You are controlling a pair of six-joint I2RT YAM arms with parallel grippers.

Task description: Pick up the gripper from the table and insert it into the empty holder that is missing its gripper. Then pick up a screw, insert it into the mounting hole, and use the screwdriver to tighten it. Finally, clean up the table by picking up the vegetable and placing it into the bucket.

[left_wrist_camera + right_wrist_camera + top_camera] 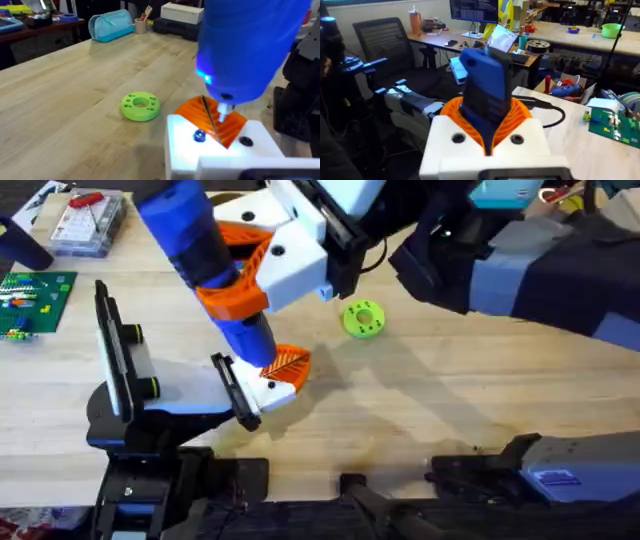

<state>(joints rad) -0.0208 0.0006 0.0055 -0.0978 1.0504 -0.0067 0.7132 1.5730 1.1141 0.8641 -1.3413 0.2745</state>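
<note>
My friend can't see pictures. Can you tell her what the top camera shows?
A robot gripper holds a blue screwdriver tilted, its tip down at a small white-and-orange gripper in a black holder on a wooden table. A lime-green disc lies nearby.

The right arm reached across from the upper right, its forearm large and dark, and its tool (pixel 262 265) gripped the blue screwdriver (pixel 205 255) between orange pads (pixel 232 298), tilted, above the holder (pixel 235 392). The left arm's tool (pixel 220 160) sat low beside the screwdriver tip; its fingers were shut.
</note>
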